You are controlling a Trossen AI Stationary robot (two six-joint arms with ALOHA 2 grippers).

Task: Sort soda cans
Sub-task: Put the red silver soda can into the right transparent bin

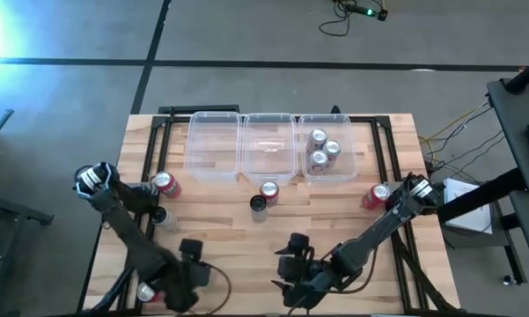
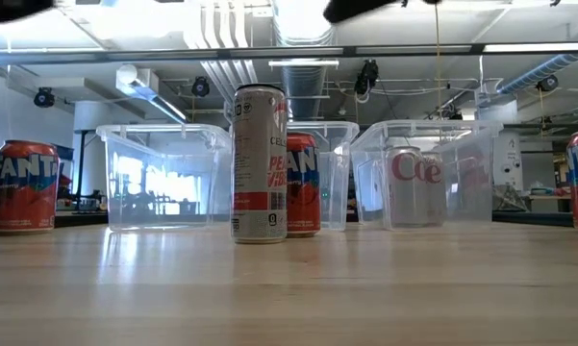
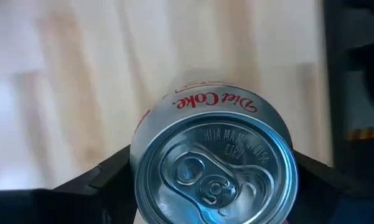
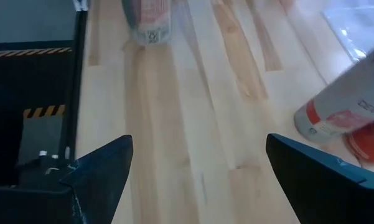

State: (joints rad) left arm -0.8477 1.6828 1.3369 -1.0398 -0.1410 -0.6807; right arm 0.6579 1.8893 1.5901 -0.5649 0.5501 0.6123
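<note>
Right bin [image 1: 345, 167]: seemingly 3 cans [image 1: 322, 148]

Three clear plastic bins [image 1: 213, 154] sit side by side along the wooden table's [image 1: 334, 220] far edge.

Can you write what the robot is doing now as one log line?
left hand: shut on Diet Coke can | right hand: open, empty

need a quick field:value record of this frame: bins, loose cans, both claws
bins: three clear bins in a row at the table's far edge
right bin: three silver Diet Coke cans
left and middle bins: no cans
loose cans: red can at left, red can with a dark-topped can at centre, red can at right
left claw: around a Diet Coke can
right claw: open, holds nothing
</note>
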